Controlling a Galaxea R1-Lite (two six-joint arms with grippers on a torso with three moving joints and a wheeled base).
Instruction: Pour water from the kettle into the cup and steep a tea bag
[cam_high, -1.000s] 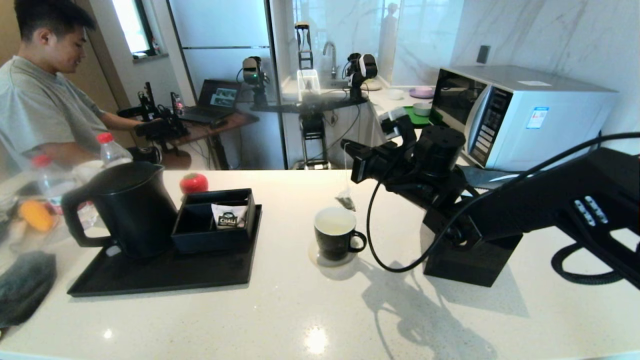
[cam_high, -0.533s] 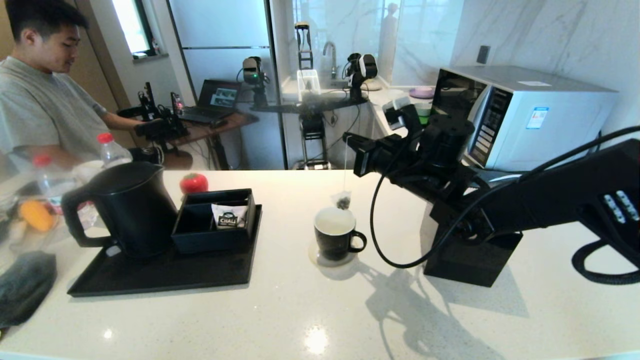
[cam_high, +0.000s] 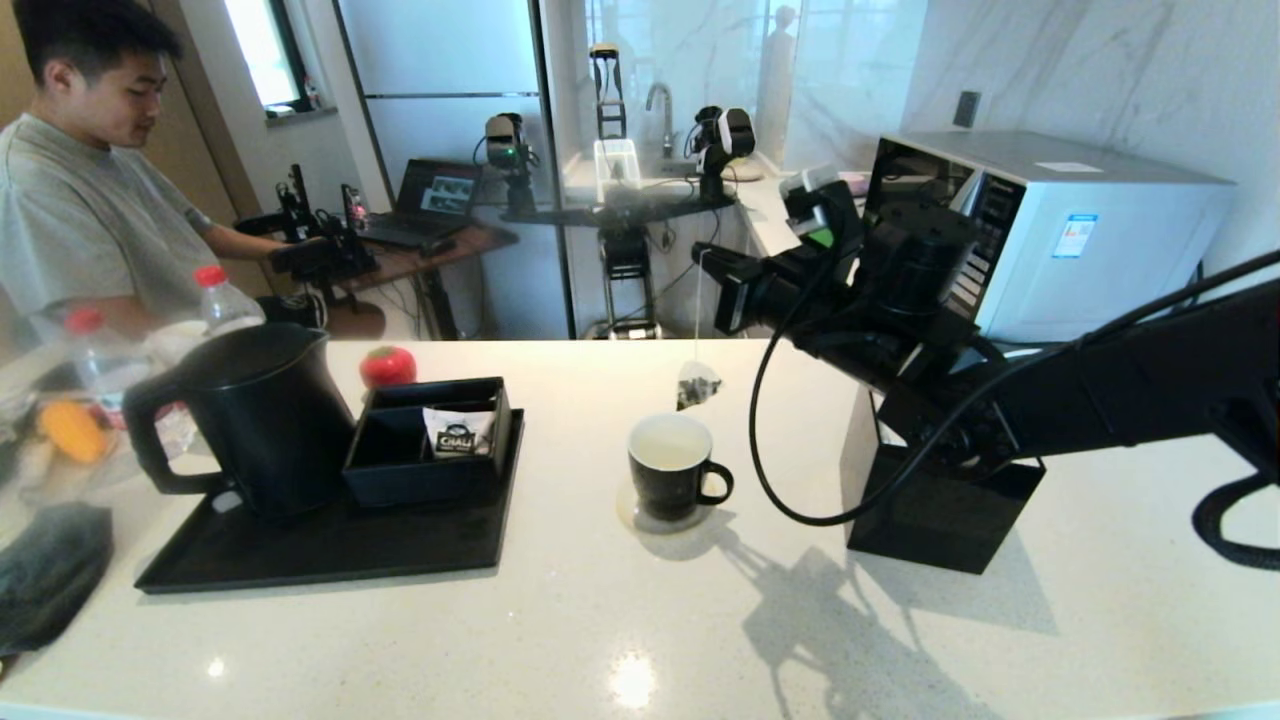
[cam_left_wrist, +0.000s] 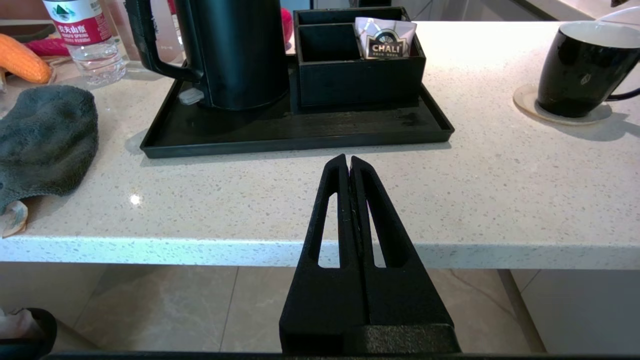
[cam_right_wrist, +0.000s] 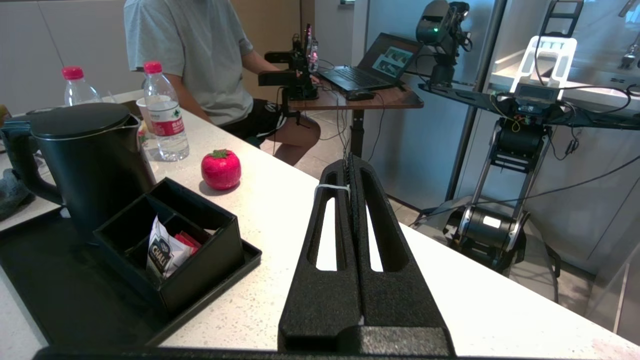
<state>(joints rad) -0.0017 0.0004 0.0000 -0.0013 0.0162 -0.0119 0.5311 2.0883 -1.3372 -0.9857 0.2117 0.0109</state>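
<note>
While the small translucent mesh tea bag of dark leaves hangs by its thin white string above and just behind the small black cup with white inside, clear of its rim, the right gripper pinches that string between fully closed fingers. Large matte black kettle: upright on flat black tray, beside black compartment box. Left gripper: fingers pressed together, empty, before the counter edge.

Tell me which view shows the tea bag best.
The head view: the tea bag hangs on its string from the right gripper, above the cup. The right wrist view shows only string across the fingers; the left wrist view shows none of it.
</note>
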